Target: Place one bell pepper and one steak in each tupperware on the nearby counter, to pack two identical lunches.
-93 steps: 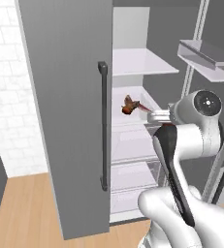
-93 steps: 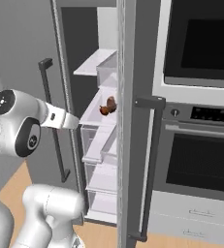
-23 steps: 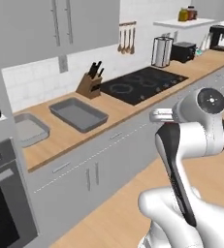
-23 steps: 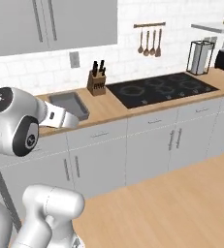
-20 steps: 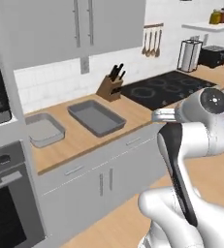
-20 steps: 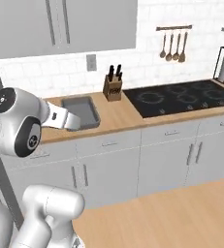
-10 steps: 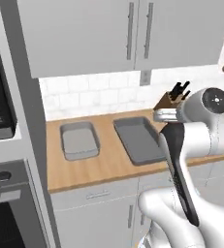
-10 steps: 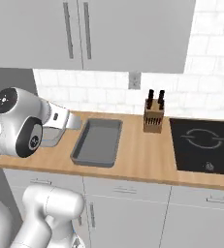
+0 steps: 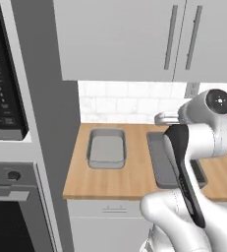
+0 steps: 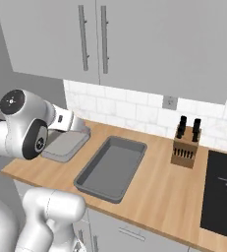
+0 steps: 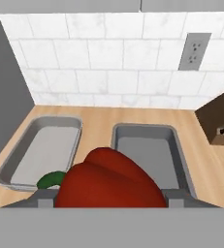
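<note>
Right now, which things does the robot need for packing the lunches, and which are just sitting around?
Needed:
red bell pepper in the gripper
left tupperware
right tupperware
counter

Just sitting around:
knife block
stovetop
wall outlet
oven

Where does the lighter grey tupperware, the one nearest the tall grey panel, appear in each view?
Left base view: lighter tupperware left of centre.
Right base view: at left, partly behind the arm.
Hand view: lower left.
Shared landmark: the darker tupperware beside it.
</note>
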Motion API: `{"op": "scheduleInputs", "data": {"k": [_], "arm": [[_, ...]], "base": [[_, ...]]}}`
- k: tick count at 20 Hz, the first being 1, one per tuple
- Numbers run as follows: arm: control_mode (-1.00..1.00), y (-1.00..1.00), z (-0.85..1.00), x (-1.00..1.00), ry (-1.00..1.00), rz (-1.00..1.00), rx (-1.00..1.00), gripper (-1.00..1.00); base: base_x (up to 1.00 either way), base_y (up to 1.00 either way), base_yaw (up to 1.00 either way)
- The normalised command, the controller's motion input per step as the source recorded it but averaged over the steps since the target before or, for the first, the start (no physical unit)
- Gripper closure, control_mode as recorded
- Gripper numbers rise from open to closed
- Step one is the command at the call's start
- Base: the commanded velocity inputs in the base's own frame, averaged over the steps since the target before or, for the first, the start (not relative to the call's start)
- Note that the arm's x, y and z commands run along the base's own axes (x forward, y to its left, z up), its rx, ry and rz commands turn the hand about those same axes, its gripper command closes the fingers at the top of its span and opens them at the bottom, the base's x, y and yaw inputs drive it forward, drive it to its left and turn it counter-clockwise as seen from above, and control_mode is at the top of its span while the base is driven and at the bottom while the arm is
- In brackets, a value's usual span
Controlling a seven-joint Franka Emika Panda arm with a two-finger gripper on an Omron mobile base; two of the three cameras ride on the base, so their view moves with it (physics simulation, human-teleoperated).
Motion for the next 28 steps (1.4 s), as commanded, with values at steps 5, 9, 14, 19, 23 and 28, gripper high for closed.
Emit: {"op": "scheduleInputs", "data": {"k": [5, 9, 14, 19, 23, 28], "arm": [[-1.0, -0.62, -0.64, 0.13, 0.0, 0.02, 0.0, 1.0], [-1.0, -0.41, -0.82, 0.66, 0.0, 0.0, 0.0, 1.0], [-1.0, -0.34, -0.63, 0.75, 0.09, 0.0, 0.0, 1.0], [-1.0, -0.47, -0.45, 0.42, 0.22, 0.0, 0.0, 1.0], [-1.0, -0.42, -0.44, 0.34, 0.18, 0.0, 0.0, 1.0], [-1.0, -0.19, -0.5, 0.52, 0.02, 0.02, 0.0, 1.0]], "base": [[0.0, 0.0, 0.0], [0.0, 0.0, 0.0], [0.0, 0.0, 0.0], [0.0, 0.0, 0.0], [0.0, 0.0, 0.0], [0.0, 0.0, 0.0]]}}
